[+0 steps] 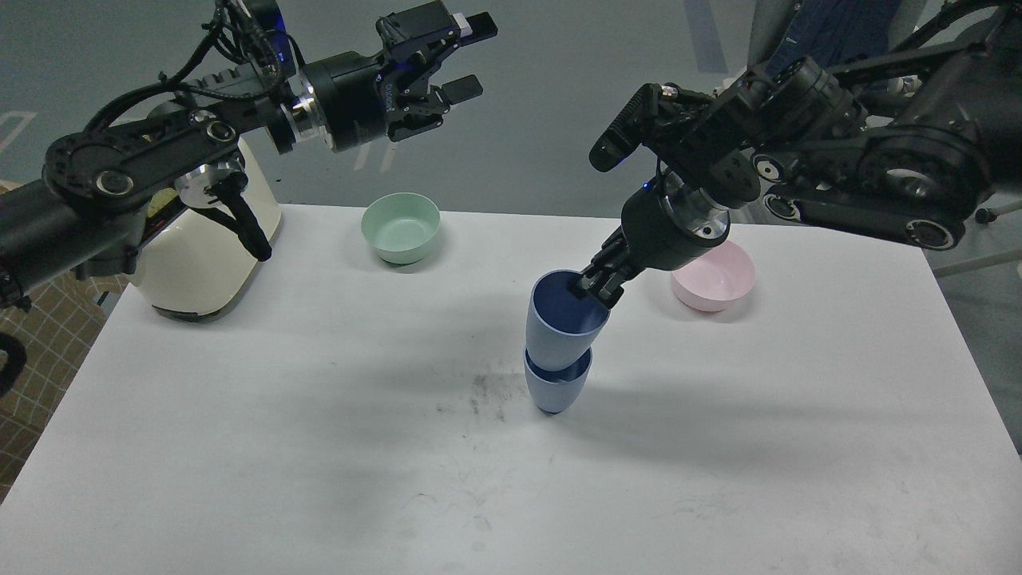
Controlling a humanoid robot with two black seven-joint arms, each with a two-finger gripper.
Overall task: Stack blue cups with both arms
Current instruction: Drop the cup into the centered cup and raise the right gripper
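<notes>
One blue cup is still tilted at the mouth of the other near the middle of the worktop (319,479), the right gripper (599,286) pinching the upper cup's far rim, leaving straightening, lowering and release, while the left gripper (457,60) is hanging open and empty above the far-left corner.

White table (319,479), scuffed; grey floor (543,120) behind; tiled floor (32,375) left.

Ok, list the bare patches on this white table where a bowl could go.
Widest bare stretch: the front of the white table, below the periwinkle-blue plastic cups. Also free: between the cream rounded appliance and the cups, beneath the pale green bowl. Crowded: around the cups, where the right tool grips the upper rim beside the pink bowl.
</notes>
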